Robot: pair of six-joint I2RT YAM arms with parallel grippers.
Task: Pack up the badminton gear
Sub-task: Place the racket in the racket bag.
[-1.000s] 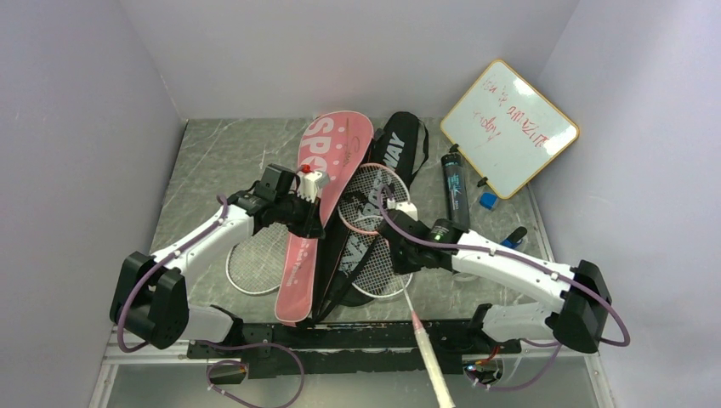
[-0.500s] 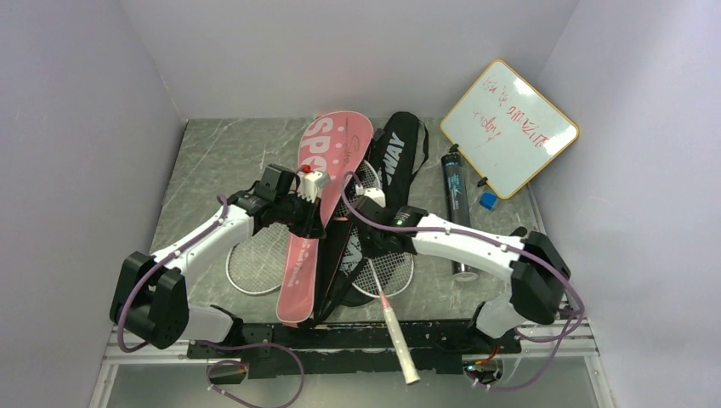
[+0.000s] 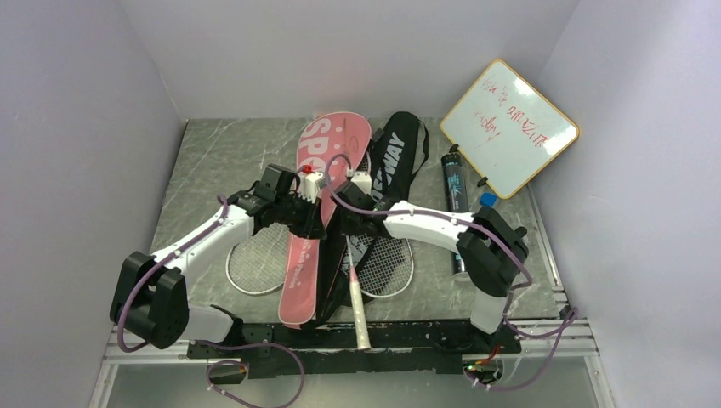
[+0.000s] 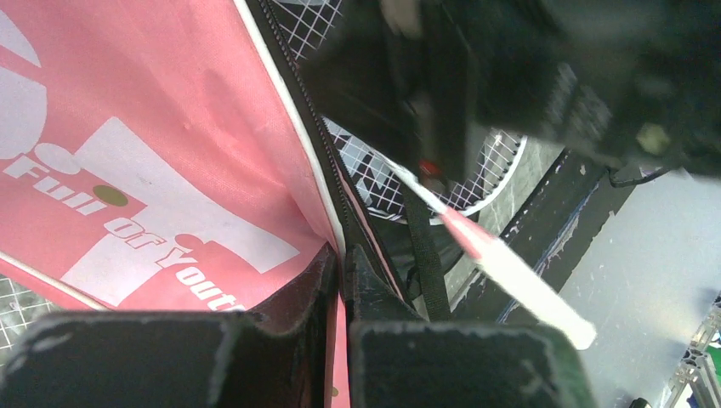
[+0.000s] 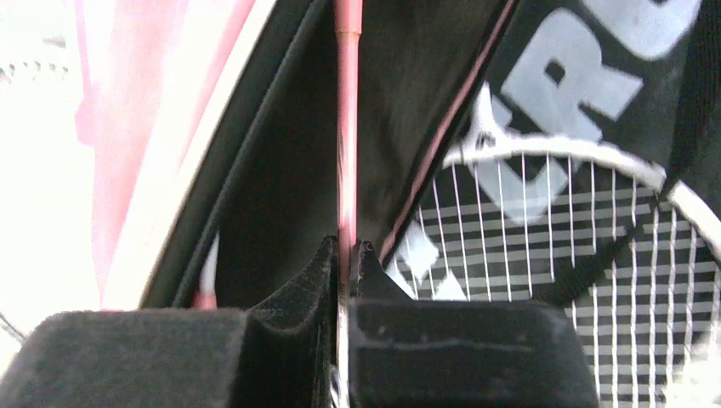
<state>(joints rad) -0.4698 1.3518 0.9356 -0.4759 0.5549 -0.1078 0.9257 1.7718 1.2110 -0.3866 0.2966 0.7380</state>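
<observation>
My left gripper (image 3: 311,223) (image 4: 343,259) is shut on the zipper edge of the pink "SPORT" cover (image 3: 327,149) (image 4: 127,161), holding it lifted. Right beside it, my right gripper (image 3: 347,231) (image 5: 344,251) is shut on the thin shaft (image 5: 347,127) of the pink-framed racket. The racket's white handle (image 3: 359,316) (image 4: 519,276) points toward the near edge, and its head is hidden between the covers. A white-framed racket (image 3: 387,265) (image 5: 553,221) lies on the black "CROSSWAY" cover (image 3: 395,153) (image 5: 595,68). Another white-framed racket (image 3: 253,259) lies left of the pink cover.
A dark tube (image 3: 456,191) lies to the right of the black cover. The wood-framed whiteboard (image 3: 510,127) leans in the far right corner, with a small blue object (image 3: 487,201) below it. Purple walls close in three sides of the table.
The right arm has swung left with the pink-framed racket, whose handle has moved from the right to the centre and whose head has gone out of sight by the pink cover. The left arm has stayed still.
</observation>
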